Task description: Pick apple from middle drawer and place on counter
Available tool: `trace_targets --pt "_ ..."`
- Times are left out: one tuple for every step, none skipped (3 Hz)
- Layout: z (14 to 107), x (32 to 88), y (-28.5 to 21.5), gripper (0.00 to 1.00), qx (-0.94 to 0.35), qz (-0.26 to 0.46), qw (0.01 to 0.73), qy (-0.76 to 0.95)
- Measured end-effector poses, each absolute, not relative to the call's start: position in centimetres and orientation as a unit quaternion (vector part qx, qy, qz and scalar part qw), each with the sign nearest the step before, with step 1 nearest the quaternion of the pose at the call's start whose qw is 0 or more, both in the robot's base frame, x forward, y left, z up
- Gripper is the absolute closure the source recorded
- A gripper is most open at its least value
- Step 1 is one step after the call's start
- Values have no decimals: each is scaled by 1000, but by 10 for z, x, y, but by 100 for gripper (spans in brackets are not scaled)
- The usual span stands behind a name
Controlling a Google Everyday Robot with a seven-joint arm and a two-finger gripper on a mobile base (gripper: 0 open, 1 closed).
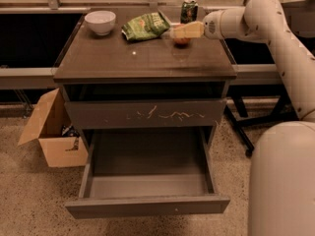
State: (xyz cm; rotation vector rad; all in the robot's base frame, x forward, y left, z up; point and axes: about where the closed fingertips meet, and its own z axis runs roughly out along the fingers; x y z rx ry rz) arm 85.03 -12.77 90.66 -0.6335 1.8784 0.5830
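The apple (182, 41) sits on the counter (142, 58) near its back right, just in front of the green can. My gripper (183, 32) reaches in from the right and hovers right over the apple, hiding its top. The fingers (189, 30) look open and no longer clamp it. The middle drawer (147, 205) is pulled out at the bottom of the cabinet, and its inside shows nothing in it.
A white bowl (100, 21) stands at the counter's back left and a green chip bag (145, 26) at the back middle. A dark green can (189, 10) is behind the gripper. The scratched drawer front (147, 114) is closed. An open cardboard box (49, 132) sits on the floor, left.
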Motion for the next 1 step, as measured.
trace_targets --pt "932 813 -170 0 -229 235 572 752"
